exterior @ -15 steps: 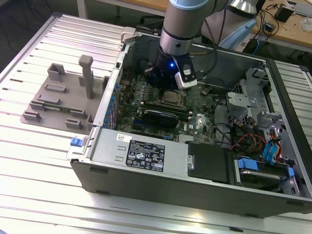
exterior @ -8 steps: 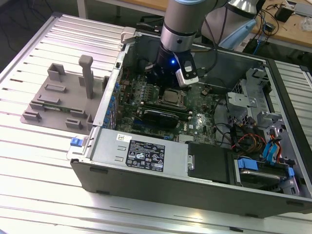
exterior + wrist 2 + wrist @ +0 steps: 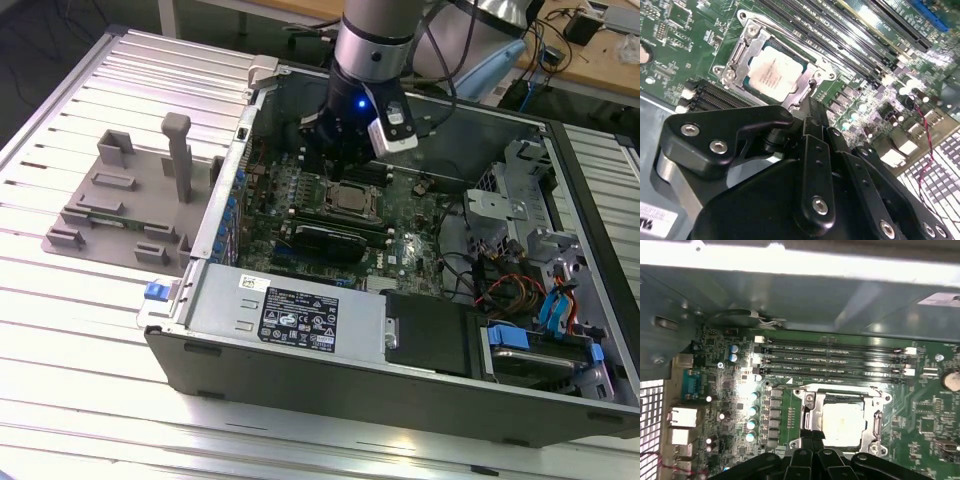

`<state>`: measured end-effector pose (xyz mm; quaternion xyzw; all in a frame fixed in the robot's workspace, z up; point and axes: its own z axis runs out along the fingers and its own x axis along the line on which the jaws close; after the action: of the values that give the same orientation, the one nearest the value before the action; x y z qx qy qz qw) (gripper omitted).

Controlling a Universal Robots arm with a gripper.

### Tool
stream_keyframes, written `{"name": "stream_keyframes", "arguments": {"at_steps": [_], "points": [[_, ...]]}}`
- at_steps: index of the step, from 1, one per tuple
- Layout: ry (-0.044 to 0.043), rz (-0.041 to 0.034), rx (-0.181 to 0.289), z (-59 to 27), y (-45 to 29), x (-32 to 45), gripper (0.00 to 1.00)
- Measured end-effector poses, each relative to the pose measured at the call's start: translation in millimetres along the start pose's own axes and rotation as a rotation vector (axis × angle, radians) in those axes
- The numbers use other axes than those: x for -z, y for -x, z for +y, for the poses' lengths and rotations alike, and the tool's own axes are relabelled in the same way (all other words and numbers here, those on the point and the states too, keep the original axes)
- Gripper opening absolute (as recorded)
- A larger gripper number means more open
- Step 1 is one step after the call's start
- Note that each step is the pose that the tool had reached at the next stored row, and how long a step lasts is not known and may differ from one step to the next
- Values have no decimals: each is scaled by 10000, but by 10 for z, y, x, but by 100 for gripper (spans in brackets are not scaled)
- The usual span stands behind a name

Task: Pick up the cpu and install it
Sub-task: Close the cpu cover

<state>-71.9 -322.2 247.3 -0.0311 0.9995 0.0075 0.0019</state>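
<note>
The cpu (image 3: 352, 200) lies flat in the metal-framed socket (image 3: 747, 45) on the green motherboard (image 3: 410, 215), silver top up. Both wrist views show it too, cpu (image 3: 774, 75) and cpu (image 3: 842, 425), seated inside the frame. My gripper (image 3: 337, 160) hangs inside the open computer case, just above the board and beside the socket toward the case's back wall. Its black fingertips (image 3: 810, 107) are closed together near the socket's edge with nothing between them. In the first wrist view the gripper (image 3: 813, 441) tip overlaps the socket frame (image 3: 810, 412).
Memory slots (image 3: 835, 360) run beside the socket. The case wall (image 3: 250, 130) rises close behind the arm. A power supply (image 3: 290, 315) lies at the front, drive bays and cables (image 3: 540, 300) at the exterior view's right. A grey fixture tray (image 3: 130, 205) stands outside on the slatted table.
</note>
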Motion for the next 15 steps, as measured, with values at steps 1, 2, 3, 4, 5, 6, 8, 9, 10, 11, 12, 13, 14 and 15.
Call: {"name": "stream_keyframes", "arguments": {"at_steps": [1,2,3,4,5,6,8,9,10,11,12,13,14,15], "points": [[3,-3,0,1,1,2,11],[2,-2,0,0,6,3,11],[0,6,-1,-1,20,4,11],[2,36,-2,-5,62,4,11],[4,60,0,-7,94,4,11],[5,82,-2,-10,123,4,11],[9,133,-2,-16,193,3,11],[12,190,-4,-23,264,3,11],[15,242,-4,-29,325,3,11],[19,280,-5,-32,364,3,11],[21,311,-4,-36,394,3,11],[21,333,-5,-38,413,3,11],[21,337,-4,-38,417,3,11],[20,338,-5,-38,418,3,11]]}}
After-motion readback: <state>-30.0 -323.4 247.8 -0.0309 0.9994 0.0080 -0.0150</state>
